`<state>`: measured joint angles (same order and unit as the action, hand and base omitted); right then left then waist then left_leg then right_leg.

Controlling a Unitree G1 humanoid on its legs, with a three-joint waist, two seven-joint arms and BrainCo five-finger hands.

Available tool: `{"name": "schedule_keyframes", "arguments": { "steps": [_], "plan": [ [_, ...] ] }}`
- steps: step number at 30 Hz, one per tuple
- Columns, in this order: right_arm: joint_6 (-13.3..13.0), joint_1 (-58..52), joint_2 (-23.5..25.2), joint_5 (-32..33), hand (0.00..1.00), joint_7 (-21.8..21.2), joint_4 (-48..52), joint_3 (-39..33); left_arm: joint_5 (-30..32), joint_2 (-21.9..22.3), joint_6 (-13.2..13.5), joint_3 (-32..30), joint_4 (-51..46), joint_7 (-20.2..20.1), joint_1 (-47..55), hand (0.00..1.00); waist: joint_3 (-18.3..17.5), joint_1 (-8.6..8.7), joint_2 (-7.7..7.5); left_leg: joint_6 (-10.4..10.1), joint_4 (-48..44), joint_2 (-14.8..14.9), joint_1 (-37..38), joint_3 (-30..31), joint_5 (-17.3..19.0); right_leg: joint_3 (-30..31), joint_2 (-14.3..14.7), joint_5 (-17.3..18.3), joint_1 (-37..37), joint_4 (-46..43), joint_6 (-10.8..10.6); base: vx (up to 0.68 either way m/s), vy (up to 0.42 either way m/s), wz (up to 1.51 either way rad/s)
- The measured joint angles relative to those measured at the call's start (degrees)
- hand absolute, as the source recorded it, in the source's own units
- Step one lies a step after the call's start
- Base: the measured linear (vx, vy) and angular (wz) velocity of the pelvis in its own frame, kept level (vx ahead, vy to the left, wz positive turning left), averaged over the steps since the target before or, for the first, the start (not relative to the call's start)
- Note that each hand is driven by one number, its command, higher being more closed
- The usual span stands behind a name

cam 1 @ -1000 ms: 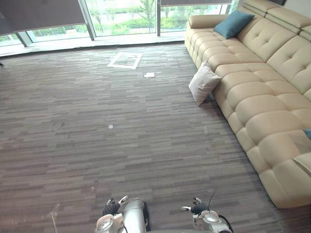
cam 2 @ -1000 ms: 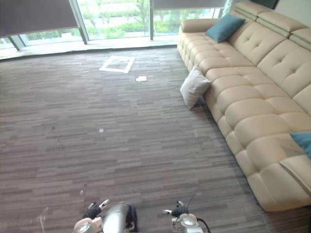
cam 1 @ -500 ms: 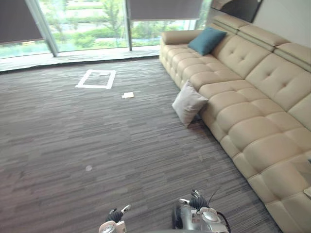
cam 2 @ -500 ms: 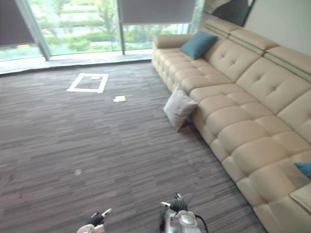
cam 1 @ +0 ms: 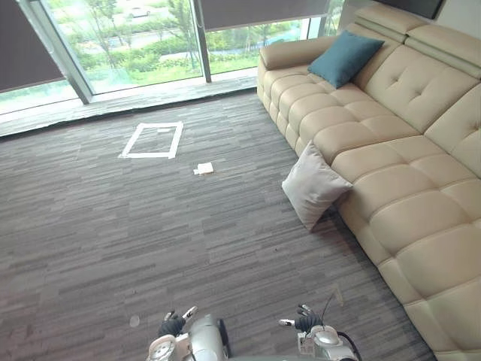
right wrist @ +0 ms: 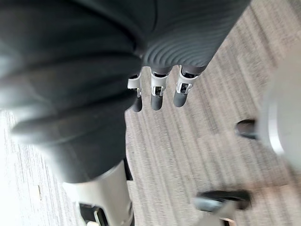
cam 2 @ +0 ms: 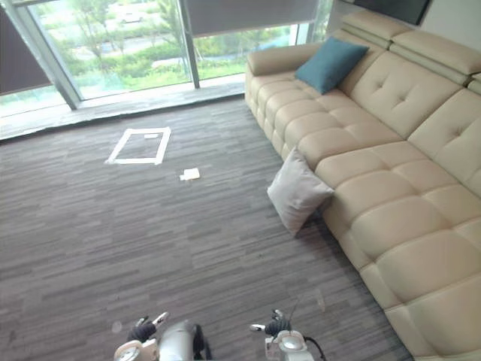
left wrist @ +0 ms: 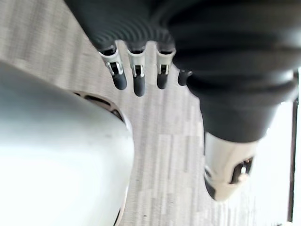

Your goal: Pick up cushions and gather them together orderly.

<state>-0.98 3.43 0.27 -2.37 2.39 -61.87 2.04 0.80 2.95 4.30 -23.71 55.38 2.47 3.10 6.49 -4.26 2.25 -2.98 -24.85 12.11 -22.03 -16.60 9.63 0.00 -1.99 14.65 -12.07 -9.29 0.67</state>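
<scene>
Left eye view, grey cushion [cam 1: 314, 186] against sofa [cam 1: 421, 226]

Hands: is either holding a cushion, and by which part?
Nothing is held: left hand and right hand are open; white cushion leans against the sofa.

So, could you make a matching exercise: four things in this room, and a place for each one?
Things:
1. teal cushion
2. pale grey cushion
3. white tape rectangle
4. small white paper

Places:
A. on the carpet, leaning against the sofa front
B. flat on the carpet, between tape and sofa
C. on the sofa, by its armrest
D. on the carpet, nearest the windows

Pairs: 1-C, 2-A, 3-D, 4-B
</scene>
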Motion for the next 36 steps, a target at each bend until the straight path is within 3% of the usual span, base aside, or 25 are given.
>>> {"name": "schedule_keyframes", "arguments": {
  "steps": [1,2,3,4,5,6,7,8,10,12,13,14,15,17,18,19,20,21,22,23,25,27,31,34,36],
  "plan": [
    [0.01,-0.15,-0.14,0.0,0.0,-0.02,0.01,0.87,0.04,0.13,-0.06,0.05,0.18,0.0,0.13,0.0,-0.37,-0.12,0.41,-0.09,1.6,0.46,-0.11,0.01,-0.66,0.98,0.17,0.62,-0.25,-0.27,-0.16,0.66,0.416,-1.17],
    [0.21,-0.62,-0.01,-0.01,0.0,-0.09,-0.06,2.75,-0.38,-0.33,-0.16,0.48,0.94,-0.09,0.04,0.0,-1.74,-0.69,0.08,1.75,-1.4,0.07,0.31,-0.15,-5.16,4.57,-0.97,2.0,-0.55,-2.94,-0.42,0.65,0.457,-0.94],
    [0.22,-1.1,1.09,-0.02,0.0,-0.12,0.17,3.14,0.14,-1.39,-0.32,1.51,1.65,-0.06,-0.46,0.0,-2.78,-0.11,-1.57,2.8,-1.52,-1.38,1.66,-1.91,-2.61,6.12,-2.69,0.67,2.43,-9.1,-0.98,0.78,0.554,-0.8],
    [0.19,-1.3,1.35,-0.03,0.0,-0.13,0.16,3.18,0.22,-1.66,-0.46,2.01,1.91,-0.07,-0.7,0.0,-3.0,0.2,-2.01,3.43,-1.35,-2.1,2.3,-2.32,-2.03,6.8,-3.27,-0.09,3.77,-12.3,-2.28,0.77,0.529,-0.27],
    [0.18,-1.98,2.01,-0.03,0.0,-0.18,0.13,3.2,0.28,-2.21,-0.77,2.89,2.4,-0.06,-1.12,0.0,-3.21,0.45,-3.05,4.54,-1.33,-3.81,4.96,-4.13,0.05,9.01,-4.52,-3.63,8.27,-24.0,-6.71,0.6,0.391,-0.19],
    [0.06,-2.51,2.3,-0.04,0.0,-0.45,0.2,3.25,0.28,-2.33,-0.95,2.9,2.7,0.08,-1.39,0.0,-3.17,0.65,-3.39,5.16,-1.22,-5.1,8.0,-5.47,1.67,10.02,-5.18,-7.67,12.72,-35.94,-9.61,0.57,0.344,-0.21],
    [-0.11,-2.75,2.27,-0.05,0.0,-0.55,0.16,3.25,0.3,-2.28,-1.07,2.91,2.82,0.1,-1.4,0.0,-3.11,0.75,-3.33,5.2,-1.08,-5.51,9.32,-5.81,2.34,9.8,-5.31,-8.92,14.31,-40.16,-9.8,0.58,0.306,-0.25],
    [-0.73,-2.78,1.98,-0.06,0.0,-0.64,0.65,2.55,0.33,-1.88,-1.39,2.9,3.93,0.14,-1.98,0.0,-2.78,1.03,-2.86,5.13,1.52,-6.96,14.72,-6.18,3.96,7.06,-5.5,-9.39,18.86,-49.75,-7.77,0.45,0.209,-0.17],
    [-1.26,-3.18,1.7,-0.21,0.0,-0.56,2.26,1.32,0.46,-1.03,-1.49,2.89,4.01,0.16,-2.36,0.0,-2.19,1.19,-1.9,4.76,6.21,-7.79,20.77,-6.7,4.43,1.92,-5.21,-6.73,23.21,-52.46,-4.92,0.41,0.148,-0.1],
    [-1.74,-3.27,1.72,-0.3,0.0,-0.52,2.89,0.39,0.52,-0.74,-1.46,2.89,4.02,0.18,-2.46,0.0,-1.86,1.45,-2.04,4.44,9.19,-8.01,24.84,-7.08,4.61,-2.75,-5.21,-4.19,26.06,-49.88,-3.95,0.39,0.057,-0.06],
    [-1.91,-3.07,1.67,-0.45,0.0,-0.26,3.11,-0.14,0.77,-0.74,-1.41,2.9,4.34,0.14,-2.43,0.0,-1.51,1.77,-2.24,4.24,12.72,-8.03,29.59,-7.9,4.48,-9.06,-5.23,-1.94,27.56,-41.02,-3.03,0.36,0.016,-0.08],
    [-1.92,-3.05,1.65,-0.48,0.0,-0.16,3.21,-0.32,0.81,-0.73,-1.35,2.9,4.58,0.13,-2.44,0.0,-1.53,1.99,-2.29,4.09,13.62,-8.09,30.47,-8.03,4.51,-10.62,-5.21,-1.97,27.97,-37.88,-2.96,0.42,-0.03,0.05],
    [-1.9,-2.84,1.57,-0.54,0.0,-0.11,3.96,-1.05,0.94,-0.56,-1.32,3.07,5.05,0.05,-2.38,0.0,-1.53,3.37,-2.43,2.88,16.48,-8.62,33.44,-8.13,5.06,-14.69,-5.09,-3.53,28.79,-25.92,-2.15,0.28,-0.031,0.13],
    [-1.86,-2.78,1.54,-0.67,0.0,-0.14,4.25,-1.29,1.3,-0.57,-1.31,3.45,5.1,0.05,-2.17,0.0,-1.53,4.05,-2.77,1.86,18.11,-9.75,35.5,-7.83,5.59,-15.28,-4.84,-7.59,28.97,-17.72,-1.27,0.37,-0.072,0.14],
    [-1.71,-3.1,1.52,-1.13,0.0,-0.16,4.1,-1.17,1.33,-0.87,-1.3,3.56,5.05,0.02,-1.98,0.0,-2.02,4.27,-3.88,0.62,19.19,-11.51,37.73,-7.16,6.34,-14.39,-4.93,-13.22,29.01,-13.97,2.35,0.67,-0.169,-0.12],
    [-1.4,-2.36,0.14,-1.47,0.0,-0.19,3.97,-0.76,1.35,0.2,-1.4,3.59,5.71,-0.05,-1.88,0.0,-2.19,4.13,-1.83,-0.31,18.84,-10.23,39.55,-6.28,6.52,-14.39,-3.64,-10.06,28.77,-17.26,3.9,0.51,-0.132,-0.15],
    [-1.34,-2.33,0.02,-1.5,0.0,-0.18,3.78,-0.77,1.44,0.29,-1.39,3.58,5.67,-0.03,-1.78,0.0,-2.36,4.29,-1.62,-0.33,17.43,-9.84,39.17,-5.91,6.51,-14.33,-3.44,-8.72,28.56,-17.39,3.5,0.5,-0.187,-0.22],
    [-1.25,-2.16,-0.27,-1.55,0.0,-0.19,3.33,-0.78,1.52,0.62,-1.35,3.58,5.57,-0.06,-1.75,0.0,-2.65,4.29,-1.13,-0.34,12.42,-8.83,37.62,-4.5,6.61,-14.15,-3.0,-7.18,28.02,-17.5,3.57,0.36,-0.186,-0.08],
    [-1.23,-2.14,-0.4,-1.56,0.0,-0.19,3.06,-0.83,1.91,0.58,-1.34,3.13,5.33,-0.08,-1.8,0.0,-2.76,4.37,-1.04,-0.79,1.07,-6.47,32.85,-2.31,6.83,-13.76,-2.35,-5.65,26.84,-16.57,3.13,0.53,-0.271,-0.24],
    [-1.07,-1.81,-0.38,-1.56,0.0,-0.21,2.95,-0.78,2.06,0.92,-1.35,2.44,4.8,-0.37,-1.81,0.0,-2.76,4.22,0.47,-3.15,-18.15,-1.64,23.91,1.39,2.87,-13.41,0.44,-4.07,24.85,-15.12,3.42,0.54,-0.227,-0.34],
    [-0.71,-1.55,-0.4,-1.54,0.0,0.01,2.17,-0.85,2.1,0.88,-1.33,1.56,4.11,-0.19,-1.57,0.0,-2.51,3.72,1.28,-3.29,-30.99,2.54,18.75,3.1,2.19,-12.01,3.18,-2.65,22.38,-14.53,5.05,0.44,-0.113,-0.67],
    [-0.43,-1.29,-0.11,-1.5,0.0,0.02,1.87,-0.78,2.1,0.16,-1.21,1.11,3.11,-0.09,-1.12,0.0,-1.87,3.37,0.31,-2.85,-36.57,3.95,15.25,3.23,2.84,-10.07,4.09,-0.72,18.52,-14.3,5.83,0.38,-0.029,-0.77],
    [0.04,-1.32,-0.18,-1.42,0.0,0.33,-0.08,-0.9,1.77,0.32,-0.79,1.16,2.03,-0.09,-1.01,0.0,-1.85,2.5,-0.66,-0.99,-26.33,2.37,8.43,3.27,6.39,-3.71,3.92,-0.25,11.5,-9.17,4.57,0.42,0.103,-0.83],
    [0.53,-1.38,0.42,-1.4,0.0,0.36,-0.06,-1.21,1.27,0.54,-0.74,1.14,2.01,-0.12,-2.34,0.0,-1.21,1.22,-1.01,-1.27,-11.33,-2.37,3.74,10.91,6.01,2.16,2.09,0.87,7.17,-6.16,2.05,0.42,0.273,-0.72],
    [0.68,-1.27,0.45,-1.41,0.0,0.28,-0.05,-1.16,1.28,0.83,-0.74,1.38,2.07,-0.08,-2.39,0.0,-1.23,0.81,-0.32,-1.86,-5.21,-3.1,3.67,14.16,4.02,5.79,1.82,3.09,7.15,-6.74,-0.24,0.42,0.436,-1.04]
  ]
}}
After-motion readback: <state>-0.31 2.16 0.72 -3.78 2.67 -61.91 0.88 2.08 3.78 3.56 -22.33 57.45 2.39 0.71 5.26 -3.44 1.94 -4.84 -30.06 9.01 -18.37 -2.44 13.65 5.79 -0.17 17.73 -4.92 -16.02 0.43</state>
